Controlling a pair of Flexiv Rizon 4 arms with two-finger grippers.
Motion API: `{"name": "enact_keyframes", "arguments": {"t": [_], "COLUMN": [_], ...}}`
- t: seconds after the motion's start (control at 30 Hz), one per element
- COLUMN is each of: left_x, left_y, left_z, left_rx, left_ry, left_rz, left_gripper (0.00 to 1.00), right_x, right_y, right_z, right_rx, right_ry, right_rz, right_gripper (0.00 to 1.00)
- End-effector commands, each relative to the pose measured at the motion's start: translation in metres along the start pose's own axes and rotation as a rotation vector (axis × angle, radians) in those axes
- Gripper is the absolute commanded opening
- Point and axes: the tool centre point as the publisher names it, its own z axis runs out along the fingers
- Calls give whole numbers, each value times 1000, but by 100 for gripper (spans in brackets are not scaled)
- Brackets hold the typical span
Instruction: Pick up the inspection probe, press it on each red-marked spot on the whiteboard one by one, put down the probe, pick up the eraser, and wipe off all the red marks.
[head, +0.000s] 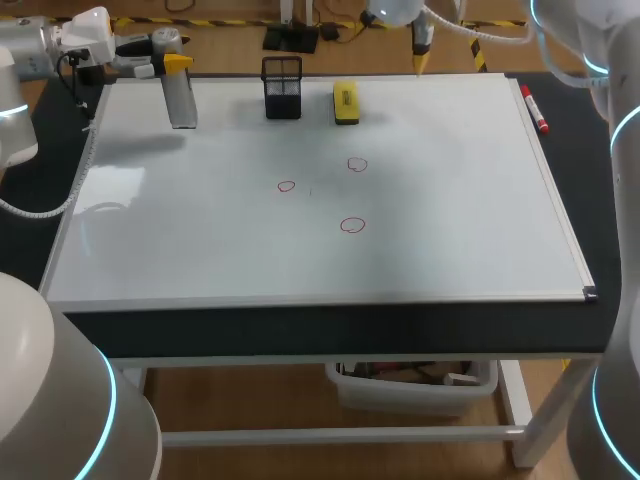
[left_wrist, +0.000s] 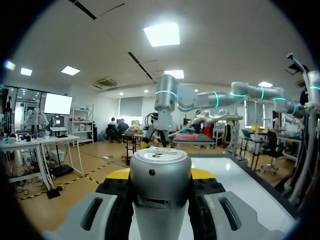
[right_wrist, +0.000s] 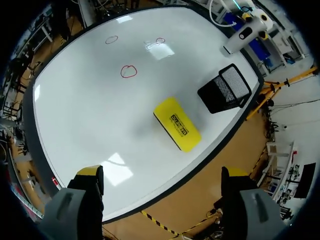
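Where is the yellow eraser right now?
In the head view, the yellow eraser lies at the far edge of the whiteboard, just right of the black mesh holder.

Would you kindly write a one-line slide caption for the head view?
Left tool holds the probe at the whiteboard's far left corner; three red marks mid-board, eraser at the far edge.

A black mesh pen cup (head: 283, 88) (right_wrist: 226, 88) stands upright toward the far edge of the dark tabletop (head: 300, 330). A red marker (head: 534, 110) with a white cap end lies flat near the right side, well apart from the cup.
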Motion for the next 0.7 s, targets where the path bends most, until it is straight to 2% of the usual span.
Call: {"name": "enact_keyframes", "arguments": {"t": [0.03,0.37,0.7], "left_x": [3,3,3], "left_y": [-2,-2,-2], "left_z": [1,1,1], "left_rx": [-3,-3,-3], "left_ry": [-7,-7,-7], "left_rz": [2,2,2], "left_gripper": [0,0,0], "right_x": [-10,-26,-35], "right_y": [0,23,39], "right_z": [11,34,51], "right_rx": [-15,-36,-8], "right_ry": [103,132,189], "right_rz": [-40,-180,-369], "right_gripper": [100,100,100]}}
